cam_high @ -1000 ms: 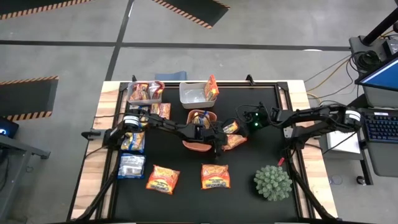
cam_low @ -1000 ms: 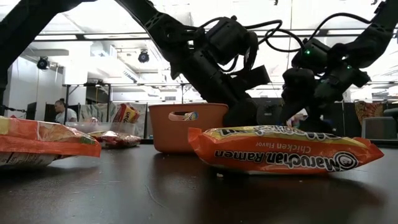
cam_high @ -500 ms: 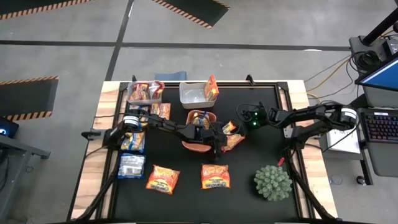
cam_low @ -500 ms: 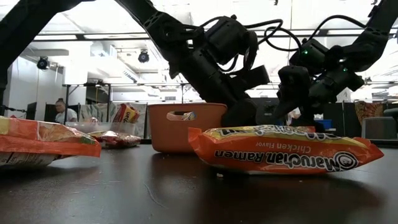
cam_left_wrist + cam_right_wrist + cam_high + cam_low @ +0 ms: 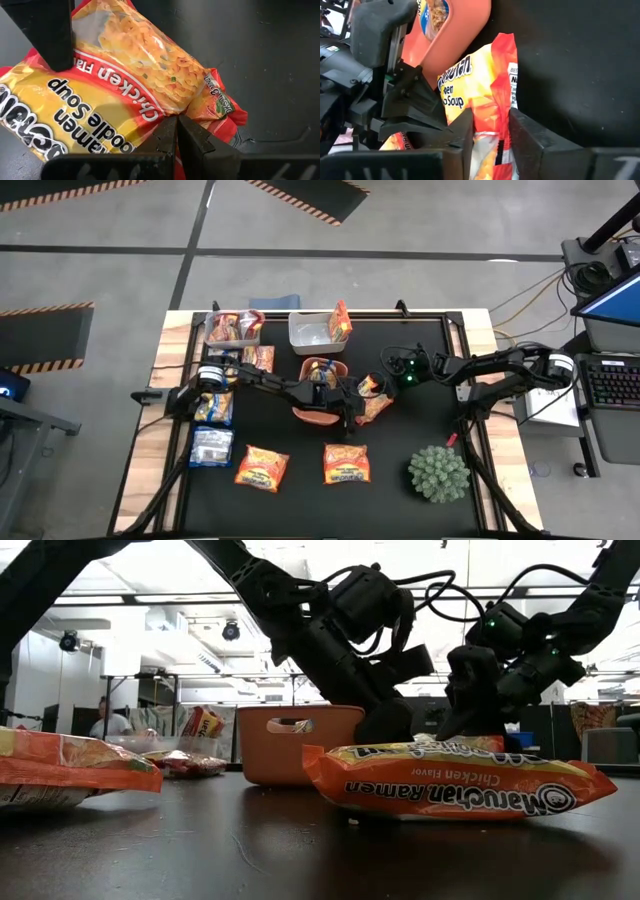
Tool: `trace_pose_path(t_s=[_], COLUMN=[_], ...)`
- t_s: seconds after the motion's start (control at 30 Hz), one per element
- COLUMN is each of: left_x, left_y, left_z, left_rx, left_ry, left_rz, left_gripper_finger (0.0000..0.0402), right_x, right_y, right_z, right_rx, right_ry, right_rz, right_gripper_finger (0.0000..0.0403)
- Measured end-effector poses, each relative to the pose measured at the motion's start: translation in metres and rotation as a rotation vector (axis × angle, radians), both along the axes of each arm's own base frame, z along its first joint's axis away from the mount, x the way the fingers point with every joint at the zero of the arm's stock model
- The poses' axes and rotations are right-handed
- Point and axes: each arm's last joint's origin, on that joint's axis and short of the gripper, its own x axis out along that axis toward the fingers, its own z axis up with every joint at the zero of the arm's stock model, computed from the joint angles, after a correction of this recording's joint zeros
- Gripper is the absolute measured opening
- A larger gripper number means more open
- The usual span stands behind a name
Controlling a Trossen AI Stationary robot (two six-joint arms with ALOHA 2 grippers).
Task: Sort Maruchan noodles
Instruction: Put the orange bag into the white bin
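Observation:
An orange-red and yellow Maruchan noodle packet [image 5: 372, 398] lies just right of the orange tray [image 5: 312, 416] at mid-table. My left gripper [image 5: 352, 410], reaching in from the table's left, is shut on it. My right gripper [image 5: 379, 384], coming from the right, is closed on the same packet [image 5: 480, 95]. More packets lie on the table: two near the front [image 5: 262, 468] [image 5: 346, 464] and others along the left side [image 5: 214, 406]. In the low view both grippers stand behind the front packet [image 5: 450, 785]. My left gripper pinches the packet's sealed side edge [image 5: 167, 116] between its two shut fingers, with the printed face toward the camera. Whether the packet is lifted clear cannot be told. My right gripper has the packet's end [image 5: 492, 135] between its two fingers [image 5: 466, 131], which reach in from the table's right, one on each face. One of its fingers [image 5: 52, 35] shows lying on the printed face in the left wrist view.
The orange tray holds a packet [image 5: 434, 15]. Two clear bins stand at the back, one with packets [image 5: 232, 328] and one with a packet leaning in it [image 5: 340, 322]. A spiky green plant ball [image 5: 438, 472] sits at the front right.
My right gripper has gone a little toward the table's left and down onto the packet, and its fingers have closed on it. My left gripper has kept still, shut on the packet.

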Motion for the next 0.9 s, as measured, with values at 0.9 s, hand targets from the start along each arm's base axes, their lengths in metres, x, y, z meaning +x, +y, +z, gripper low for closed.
trace_pose_path(t_s=[0.9], left_x=[-0.041], left_y=[-0.007], left_z=[0.146], left_rx=[0.157], left_ry=[-0.235], left_rz=[-0.124], left_gripper_finger=[0.0000], right_x=[-0.037], right_y=[0.013], right_z=[0.058], right_rx=[-0.075], right_ry=[-0.147], right_rz=[-0.075], right_gripper_finger=[0.0075])
